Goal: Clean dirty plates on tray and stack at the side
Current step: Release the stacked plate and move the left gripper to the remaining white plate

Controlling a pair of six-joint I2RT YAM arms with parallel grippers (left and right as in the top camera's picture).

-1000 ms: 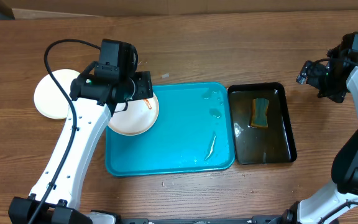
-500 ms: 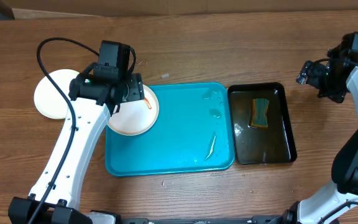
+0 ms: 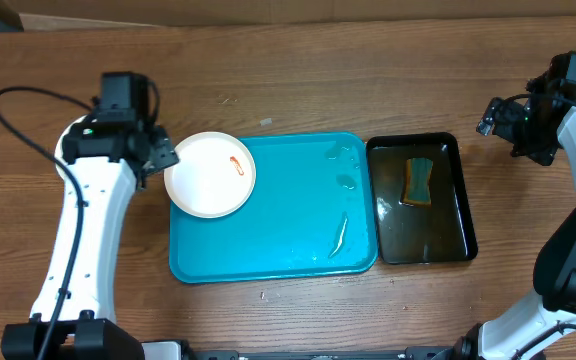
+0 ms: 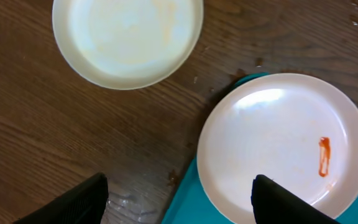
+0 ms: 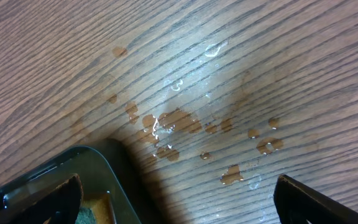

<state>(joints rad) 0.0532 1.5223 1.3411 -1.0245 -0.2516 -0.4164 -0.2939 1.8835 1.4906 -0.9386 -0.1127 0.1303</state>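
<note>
Two plates show: a round white plate [image 3: 210, 174] with one red-orange smear [image 4: 323, 155] overlaps the left rim of the turquoise rectangular plastic tray [image 3: 288, 220]. A pale yellowish round plate [image 4: 128, 40] lies apart on the wooden table [image 3: 368, 90]. One black rectangular tub [image 3: 448, 235] right of the tray holds one sponge [image 3: 419, 181]. The left end effector [image 4: 179, 202] and right end effector [image 5: 179, 202] are both spread, empty.

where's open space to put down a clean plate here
The tray is bare, though wet, from the smeared white plate across to the black tub. The table along the far edge is open too. Crowded at left: pale plate, smeared plate and left gripper sit close.
</note>
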